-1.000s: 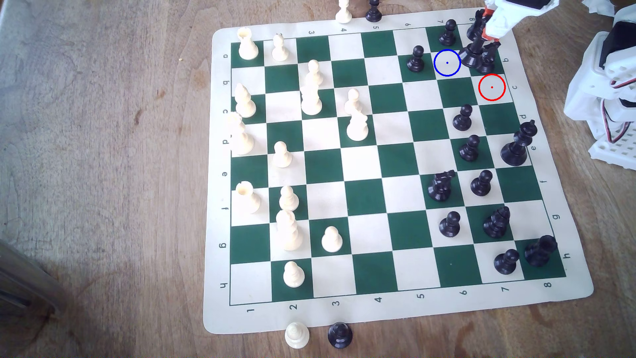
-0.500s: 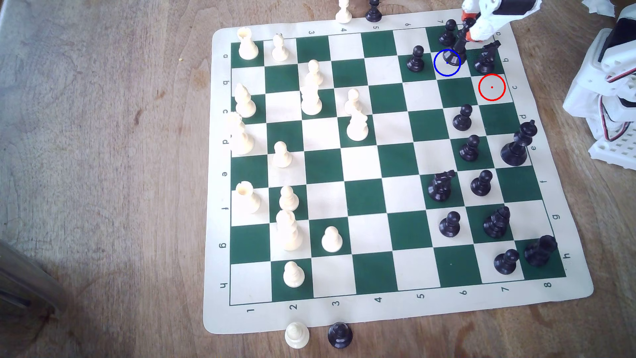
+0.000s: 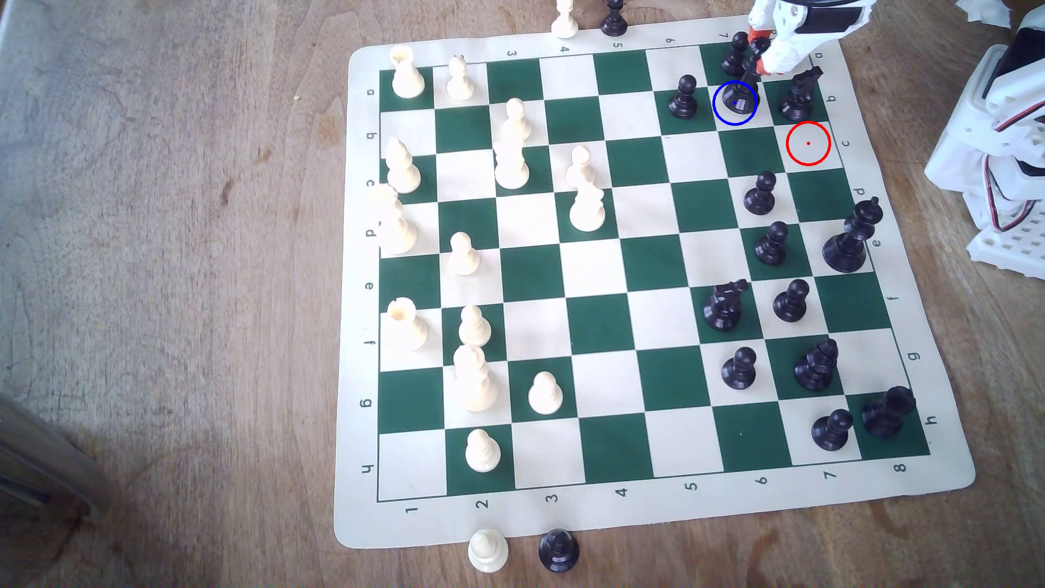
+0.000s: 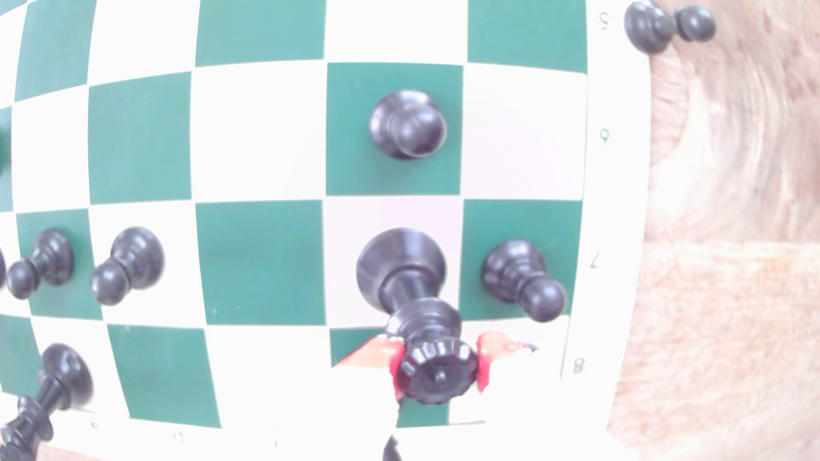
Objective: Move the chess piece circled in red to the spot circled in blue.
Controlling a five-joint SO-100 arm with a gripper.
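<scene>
Gripper [image 3: 759, 53] jaws clamped on the black queen [image 3: 742, 93] at its coronet; queen base sits inside the blue ring [image 3: 717, 113], board's 1 o'clock corner. Green-and-cream roll-up mat [image 3: 362, 520] on worn wood tabletop [image 3: 169, 282], bright glare.

High exterior view over the whole board [image 3: 927, 497]; wrist view close above its far corner.

Even daylight in the exterior view; wrist view overexposed, soft, bowed at edges
</scene>
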